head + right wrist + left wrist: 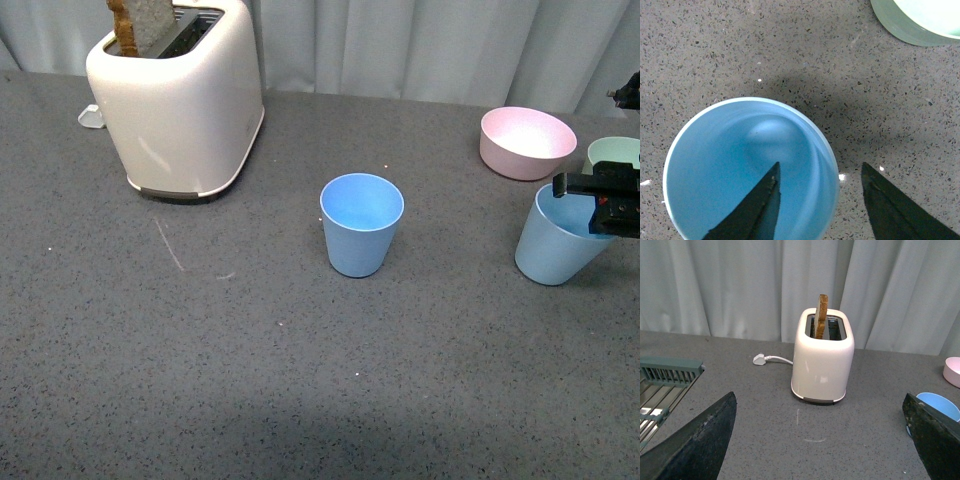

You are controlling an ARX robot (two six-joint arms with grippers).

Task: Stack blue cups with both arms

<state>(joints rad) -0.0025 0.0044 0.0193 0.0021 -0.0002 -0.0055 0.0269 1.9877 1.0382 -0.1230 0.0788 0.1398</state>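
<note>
Centre cup: a light-blue cup (361, 222) stands upright, mouth up, at the middle of the table (300, 400). Nothing touches it.
Right cup: a matching cup (553, 248) sits near the table's right edge, well apart from the centre cup. In the front view it appears to lean rightward.
Right gripper: the right gripper (820, 167) straddles the right cup's wall with its jaws apart. One finger (752, 212) is inside the mouth and the other finger (895, 210) is outside. Neither visibly presses the wall.
Left gripper: the left gripper (819, 396) has its jaws spread wide and holds nothing. It faces the toaster.
Green bowl: the green bowl (615, 152) is just behind the right cup, at the right edge.
Pink bowl: the pink bowl (527, 142) is near the far edge, beside the green bowl.
Toaster: the white toaster (180, 95) is toward the far left corner, with a toast slice (150, 25) upright in one slot.
Plug: a white plug (90, 117) lies beside the toaster.
Rack: a grey-green rack (670, 371) shows only in the left wrist view, well to one side of the toaster.
</note>
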